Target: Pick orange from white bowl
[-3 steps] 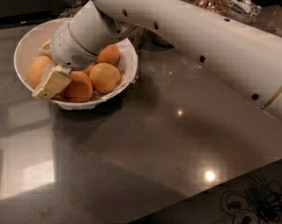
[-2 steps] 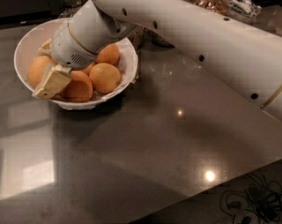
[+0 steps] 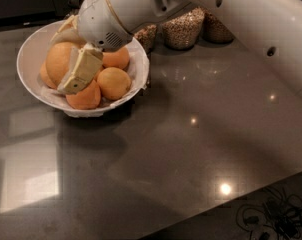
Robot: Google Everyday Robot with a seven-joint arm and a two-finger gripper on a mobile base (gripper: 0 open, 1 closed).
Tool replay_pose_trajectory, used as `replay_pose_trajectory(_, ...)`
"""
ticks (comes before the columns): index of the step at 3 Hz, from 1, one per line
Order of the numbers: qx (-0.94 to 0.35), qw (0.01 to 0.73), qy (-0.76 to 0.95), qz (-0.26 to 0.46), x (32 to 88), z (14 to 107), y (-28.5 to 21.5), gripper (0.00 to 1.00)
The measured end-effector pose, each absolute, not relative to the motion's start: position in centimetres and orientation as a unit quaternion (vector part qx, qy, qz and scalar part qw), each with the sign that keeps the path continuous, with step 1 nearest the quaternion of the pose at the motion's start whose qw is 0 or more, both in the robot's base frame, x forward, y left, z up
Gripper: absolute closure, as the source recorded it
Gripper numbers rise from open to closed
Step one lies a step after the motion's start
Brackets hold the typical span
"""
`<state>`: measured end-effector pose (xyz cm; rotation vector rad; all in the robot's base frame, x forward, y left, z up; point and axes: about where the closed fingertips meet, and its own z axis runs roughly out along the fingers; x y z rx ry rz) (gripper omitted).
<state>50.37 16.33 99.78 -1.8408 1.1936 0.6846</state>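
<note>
The white bowl (image 3: 33, 54) stands at the back left of the dark table and holds several oranges. The orange (image 3: 58, 61), the largest one, is at the bowl's left side. My gripper (image 3: 70, 51) reaches down into the bowl from the upper right. It is shut on the orange, with one cream finger (image 3: 81, 70) across its front and the other finger (image 3: 66, 28) behind it. Smaller oranges lie beside it in the middle (image 3: 113, 82), at the front (image 3: 84, 96) and at the back (image 3: 117, 58).
Glass jars of grains (image 3: 183, 29) stand behind the bowl, partly hidden by my white arm (image 3: 231, 14). The dark glossy tabletop (image 3: 181, 149) stretches to the right and front. Its front edge runs diagonally at the lower right, with cables (image 3: 271, 216) on the floor beyond.
My gripper has moved up and to the right, and the large orange has moved with it between the fingers. The arm has lifted and now uncovers the jars.
</note>
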Motion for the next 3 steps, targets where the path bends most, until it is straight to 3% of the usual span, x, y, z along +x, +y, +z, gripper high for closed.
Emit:
replay_pose_trajectory(2,-0.725,0.425,0.483,0.244,51.0,102.5,10.4,1.00)
replay_pose_trajectory(3,-0.725,0.425,0.483,0.244,51.0,102.5,10.4,1.00)
